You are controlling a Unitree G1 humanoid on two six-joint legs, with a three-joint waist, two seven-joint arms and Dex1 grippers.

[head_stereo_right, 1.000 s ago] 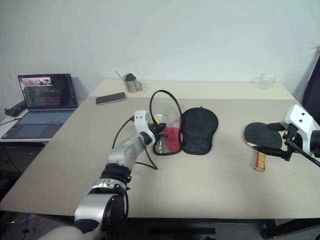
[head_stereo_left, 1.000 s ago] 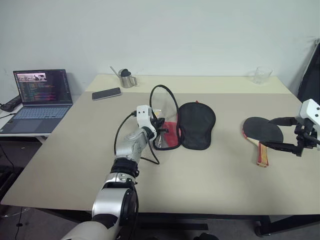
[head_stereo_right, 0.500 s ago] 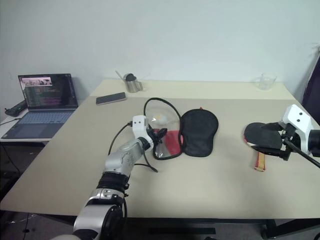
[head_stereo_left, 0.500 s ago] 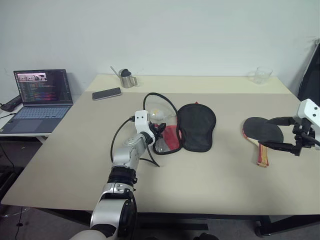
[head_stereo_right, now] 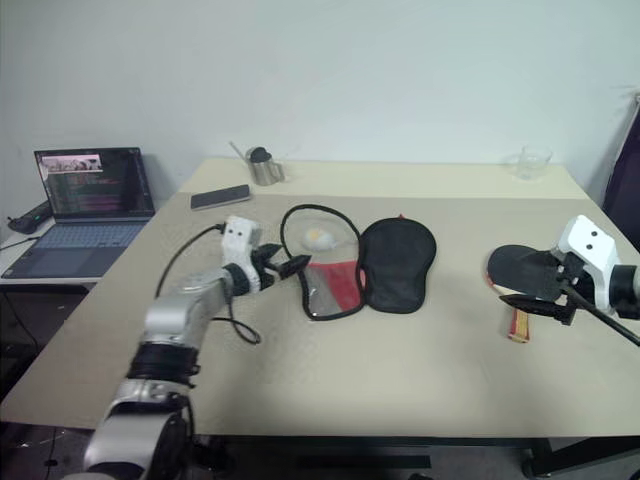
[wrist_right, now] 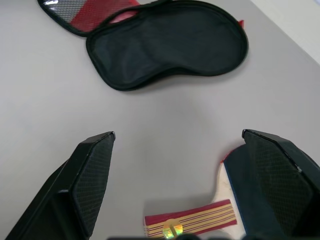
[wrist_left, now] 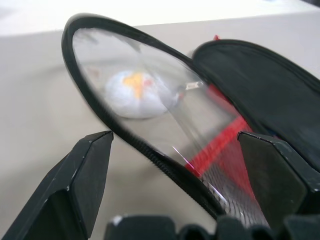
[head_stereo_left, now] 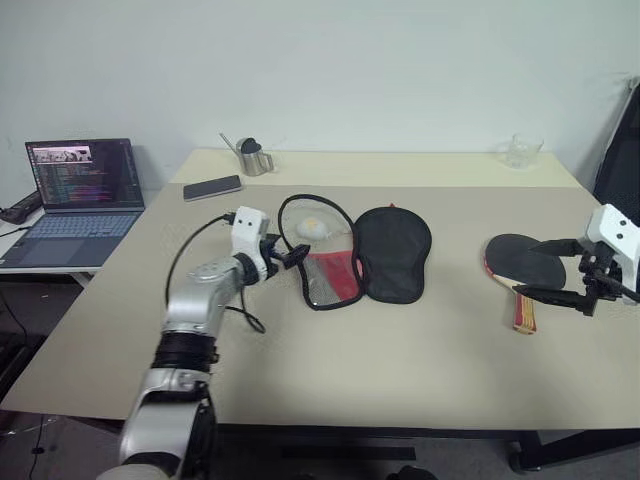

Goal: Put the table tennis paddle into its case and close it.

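You have the paddle-shaped black fabric zip case [head_stereo_left: 365,253] lying unzipped and spread flat at the centre of the frame on the pale beige table [head_stereo_left: 330,360]. Its black half sits to the right; the flap with the red panel, mesh pocket and clear window folds out to the left. Neither half holds anything. A white fluffy ball charm with an orange spot [head_stereo_left: 313,227] shows at the upper part of the flap; from the left wrist view it seems to lie behind the clear window, though the blur there leaves that uncertain.

The table tennis paddle [head_stereo_left: 524,264], a round black-rubber blade with a red rim and a pale wooden handle with red stripes, lies flat at the right of the frame, well apart from the case, handle pointing toward the near edge.

Your left gripper [head_stereo_left: 291,258] hangs just beside the flap's left rim, its jaws spread wide and holding nothing. Your right gripper [head_stereo_left: 545,268] hovers over the paddle, its fingers at their widest, one to each side and gripping nothing.

Bare tabletop runs between case and paddle, and the whole near strip of the table is open. Along the far edge, a dark flat phone [head_stereo_left: 212,187] and a small steel jug [head_stereo_left: 254,157] sit at upper left, and a clear glass cup [head_stereo_left: 524,150] at upper right. An open laptop [head_stereo_left: 74,202] rests on a side surface at the far left.
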